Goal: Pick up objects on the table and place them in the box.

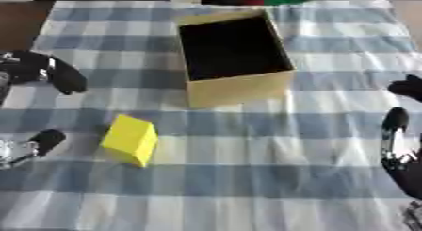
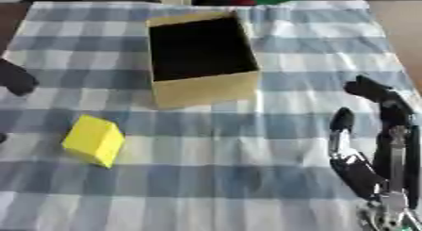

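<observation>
- The block (image 1: 129, 140), yellow, is lying on the checked cloth (image 1: 247, 178), near the table's left side, in front of the box (image 1: 235, 91) and to its left, well apart from it.
- The box is standing open-topped at the middle rear of the cloth; its inside is showing dark and no contents can be made out.
- The left hand (image 1: 45, 74) is hovering just left of the block, thumb and fingers spread wide with the block's side of the gap open; it is touching nothing.
- The right hand (image 2: 375, 150) is idling at the right edge, fingers bent and hooked over to the left at their tips, holding nothing.
- Judgement: the step in hand is the approach to the block; no grasp is made yet.
- Judgement: the next move is calling for the left hand to slide right until the block sits between thumb and fingers, then close, lift and carry it over the box's near wall.
</observation>
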Tool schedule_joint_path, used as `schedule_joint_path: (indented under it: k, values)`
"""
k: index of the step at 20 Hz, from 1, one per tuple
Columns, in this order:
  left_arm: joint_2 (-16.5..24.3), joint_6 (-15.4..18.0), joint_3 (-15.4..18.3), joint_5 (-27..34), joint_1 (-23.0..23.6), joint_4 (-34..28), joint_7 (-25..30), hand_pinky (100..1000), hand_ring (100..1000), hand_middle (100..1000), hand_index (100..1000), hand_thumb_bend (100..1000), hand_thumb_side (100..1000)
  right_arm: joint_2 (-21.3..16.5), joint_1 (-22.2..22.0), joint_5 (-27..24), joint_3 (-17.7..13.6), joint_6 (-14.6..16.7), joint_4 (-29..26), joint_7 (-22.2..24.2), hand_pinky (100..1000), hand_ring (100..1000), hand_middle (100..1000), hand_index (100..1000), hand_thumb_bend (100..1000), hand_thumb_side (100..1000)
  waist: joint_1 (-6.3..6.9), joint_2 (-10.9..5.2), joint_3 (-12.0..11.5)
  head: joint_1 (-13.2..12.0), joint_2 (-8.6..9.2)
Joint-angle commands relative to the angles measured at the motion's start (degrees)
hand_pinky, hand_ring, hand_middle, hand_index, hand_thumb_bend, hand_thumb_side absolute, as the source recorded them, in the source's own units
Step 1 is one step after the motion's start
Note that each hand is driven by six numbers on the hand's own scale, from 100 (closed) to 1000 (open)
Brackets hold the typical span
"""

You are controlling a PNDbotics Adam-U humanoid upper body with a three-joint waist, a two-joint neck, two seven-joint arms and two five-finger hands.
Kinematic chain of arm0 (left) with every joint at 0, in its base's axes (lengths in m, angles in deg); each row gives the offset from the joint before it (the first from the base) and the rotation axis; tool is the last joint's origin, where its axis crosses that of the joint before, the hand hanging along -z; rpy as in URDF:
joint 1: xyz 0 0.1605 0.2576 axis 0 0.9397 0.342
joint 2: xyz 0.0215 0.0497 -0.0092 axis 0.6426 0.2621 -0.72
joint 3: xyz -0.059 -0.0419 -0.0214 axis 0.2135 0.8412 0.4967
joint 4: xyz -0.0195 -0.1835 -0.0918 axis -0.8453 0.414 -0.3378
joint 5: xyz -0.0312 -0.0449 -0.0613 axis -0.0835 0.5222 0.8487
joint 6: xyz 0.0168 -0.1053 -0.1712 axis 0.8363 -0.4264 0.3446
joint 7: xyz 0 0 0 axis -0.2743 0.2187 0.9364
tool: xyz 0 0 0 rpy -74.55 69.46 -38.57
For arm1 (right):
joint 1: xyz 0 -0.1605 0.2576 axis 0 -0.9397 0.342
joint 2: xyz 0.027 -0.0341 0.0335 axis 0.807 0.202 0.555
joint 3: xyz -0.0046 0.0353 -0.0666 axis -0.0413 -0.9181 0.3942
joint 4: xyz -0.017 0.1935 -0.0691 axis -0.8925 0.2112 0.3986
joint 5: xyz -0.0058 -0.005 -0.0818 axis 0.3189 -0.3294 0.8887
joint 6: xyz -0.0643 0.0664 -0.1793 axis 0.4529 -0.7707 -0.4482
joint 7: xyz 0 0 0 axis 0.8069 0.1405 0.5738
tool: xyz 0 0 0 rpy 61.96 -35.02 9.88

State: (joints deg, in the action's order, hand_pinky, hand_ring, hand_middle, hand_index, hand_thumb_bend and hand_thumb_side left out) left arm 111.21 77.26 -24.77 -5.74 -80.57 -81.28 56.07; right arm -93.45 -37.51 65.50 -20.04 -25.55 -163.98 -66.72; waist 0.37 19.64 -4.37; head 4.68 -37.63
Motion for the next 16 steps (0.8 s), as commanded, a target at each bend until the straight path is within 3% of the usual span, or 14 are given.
schedule_joint_path:
  k: [1,4,7,11,16]
  values:
    - [0.64,-1.67,-1.13,-1.78,-2.53,-0.77,0.46,893,759,815,863,410,483,-0.68,0.10,0.00,-0.06,0.17,-0.86,0.47,905,720,687,843,100,593,0.16,-1.36,0.05,-0.16,0.33]
    - [-0.34,-4.13,-2.78,-4.22,-4.82,-0.77,1.12,900,776,819,855,493,464,-0.68,0.06,-0.27,0.01,0.11,-0.86,0.82,905,719,687,843,100,594,0.19,-1.55,0.15,-0.16,0.57]
    - [-1.15,-6.16,-4.22,-7.25,-6.41,-0.77,2.03,936,814,835,836,566,543,-0.65,0.01,-0.51,0.06,0.07,-0.86,1.17,906,718,685,843,100,595,0.27,-1.72,0.22,-0.11,0.76]
    - [-2.04,-7.44,-6.24,-10.47,-8.43,-0.77,5.25,978,834,839,831,605,576,-0.69,-0.04,-0.75,0.10,0.07,-0.86,1.55,906,718,685,843,100,595,0.31,-1.88,0.23,-0.04,0.71]
    - [-3.46,-9.67,-7.74,-12.91,-10.42,-0.77,7.88,971,826,830,845,627,547,-0.55,-0.12,-0.95,0.18,-0.06,-0.86,1.76,908,717,685,844,100,598,0.40,-1.90,0.22,-0.34,0.71]
